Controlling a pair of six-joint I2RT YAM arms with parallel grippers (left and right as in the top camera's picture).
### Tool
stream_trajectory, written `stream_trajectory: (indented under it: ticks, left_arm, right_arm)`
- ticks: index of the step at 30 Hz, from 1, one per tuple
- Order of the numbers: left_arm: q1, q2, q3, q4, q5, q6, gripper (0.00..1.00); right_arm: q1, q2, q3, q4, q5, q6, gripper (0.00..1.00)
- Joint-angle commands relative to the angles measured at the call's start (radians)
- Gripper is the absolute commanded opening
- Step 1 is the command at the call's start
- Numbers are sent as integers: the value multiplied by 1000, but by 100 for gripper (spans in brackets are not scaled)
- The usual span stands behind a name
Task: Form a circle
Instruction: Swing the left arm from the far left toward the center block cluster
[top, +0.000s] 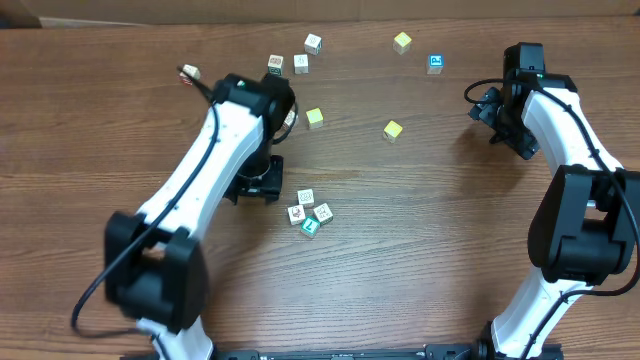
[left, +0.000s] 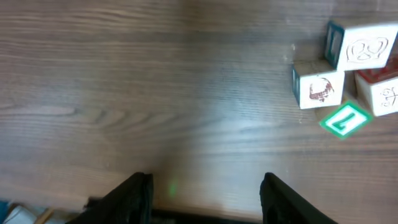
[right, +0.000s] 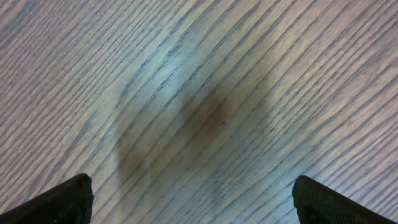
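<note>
Overhead, the circle (top: 310, 212) is a tight clump of four tiny cubes just beside my left pincer (left: 205, 186). From the left wrist it lies ahead of that pincer and off to its right, apart from both fingers. The left pincer stands spread with only bare desk (left: 155, 93) between its fingers, pinching nothing. The right pincer (right: 193, 199) is spread wide over bare wood, well apart from the clump. My main worry is the clump itself: the cubes touch or nearly touch, so a finger swinging right from here could shove one into its neighbours and scatter the group. The white cube (left: 345, 119) with the reddish-brown print, nearest the pincer, would likely go first. Cubes this small may also twist or pop out of a pinch that lands off-centre. On the left pincer's other side, loose yellow cubes (top: 315, 117) and whitish cubes (top: 301, 63) lie near the left arm (top: 215, 150). That arm hides part of the desk beneath it, so I cannot tell what it might brush on a reach. A blue-faced cube (top: 435, 64) lies closer to the right pincer, outside its wrist view.
</note>
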Motion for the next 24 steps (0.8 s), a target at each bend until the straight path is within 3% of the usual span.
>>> stream_trajectory:
  ticks: [1, 6, 10, 13, 18, 19, 22, 23, 24]
  left_arm:
    - [4, -221, -156, 106, -3, -67, 55]
    - [4, -369, -389, 369, 103, -142, 67]
    - [4, -326, -386, 402, 153, -170, 64]
    - [-10, -256, -373, 415, 151, -170, 68]
    - [-56, -176, -365, 492, 166, -169, 86]
    - [-64, -166, -366, 520, 179, -164, 100]
    - [-74, -151, -366, 599, 213, -89, 100]
    - [-74, -149, -366, 616, 220, -79, 91]
    - [-74, -149, -366, 625, 220, -81, 72]
  right_arm:
    - [2, -26, 0, 4, 3, 0, 100]
    - [2, -26, 0, 4, 3, 0, 100]
    - [2, -26, 0, 4, 3, 0, 100]
    - [2, -26, 0, 4, 3, 0, 100]
    - [2, -26, 0, 4, 3, 0, 100]
    - [2, -26, 0, 4, 3, 0, 100]
    - [2, -26, 0, 4, 3, 0, 100]
    - [2, -26, 0, 4, 3, 0, 100]
    - [2, -26, 0, 4, 3, 0, 100]
